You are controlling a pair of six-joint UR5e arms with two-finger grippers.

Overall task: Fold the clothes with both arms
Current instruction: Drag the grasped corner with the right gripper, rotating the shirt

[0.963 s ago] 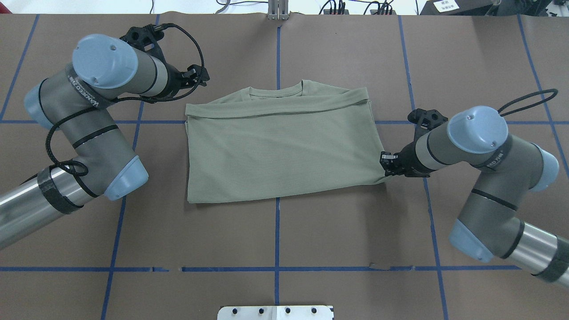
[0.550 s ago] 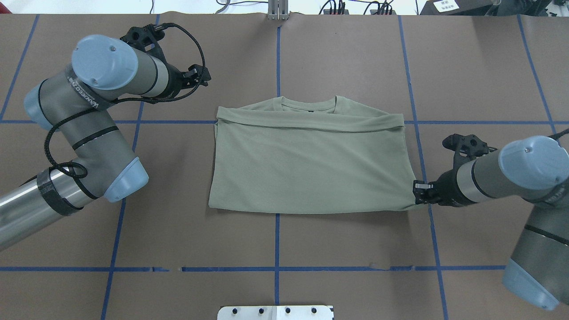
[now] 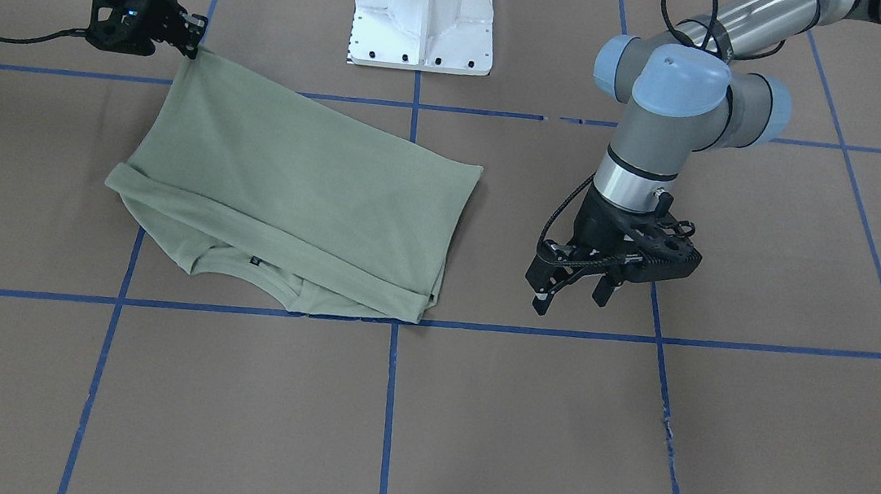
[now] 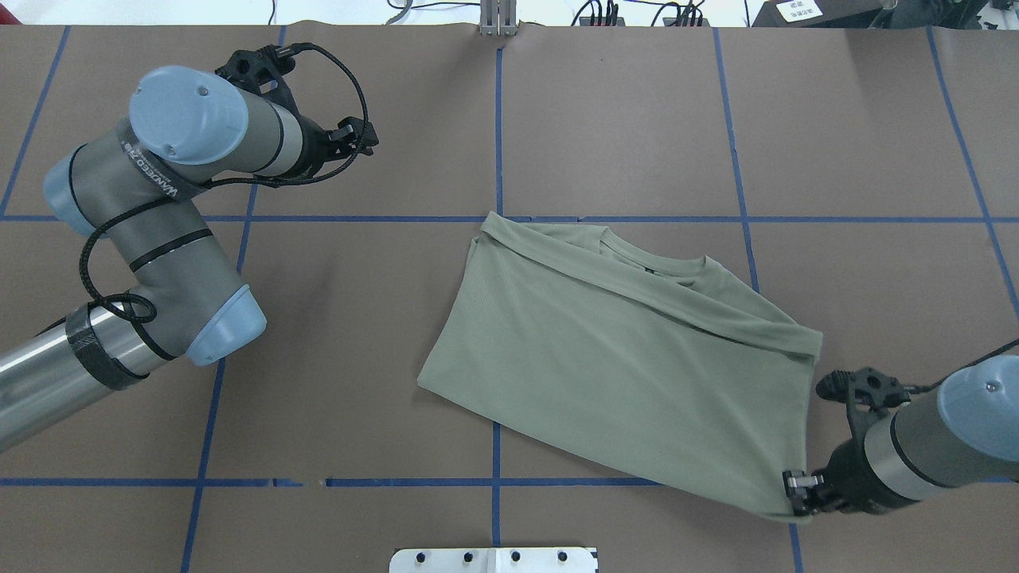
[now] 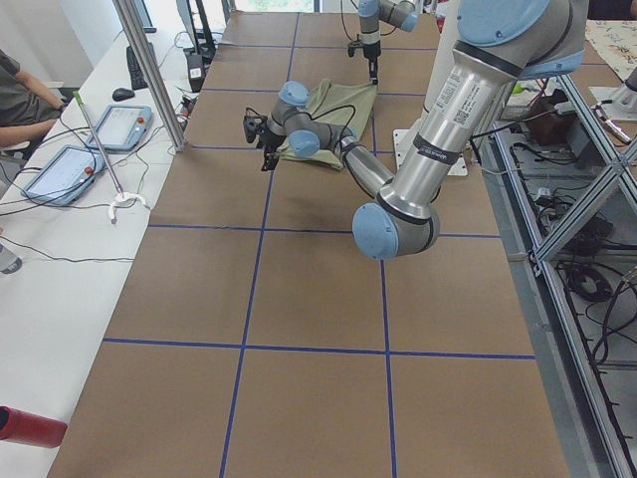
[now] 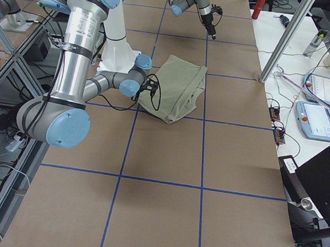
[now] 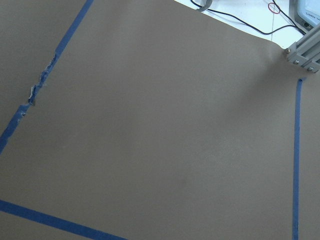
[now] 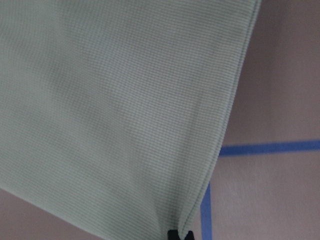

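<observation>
Shirt (image 4: 621, 374) on blue-gridded, perhaps paper table (image 4: 637, 119).

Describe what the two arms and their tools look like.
Both the left arm and the right arm are silver-grey tubes with rounded light blue joint caps and thin black rings. A black cable loops along the left arm, which also bears a black lettered strap. The left tool and right tool are black and two-fingered.

We view the table (image 4: 621, 119) from behind and above, from opposite, and distantly from both ends. Our wrist cameras sit close: left over the table, right over the shirt (image 8: 115, 110), which every exterior view shares.
</observation>
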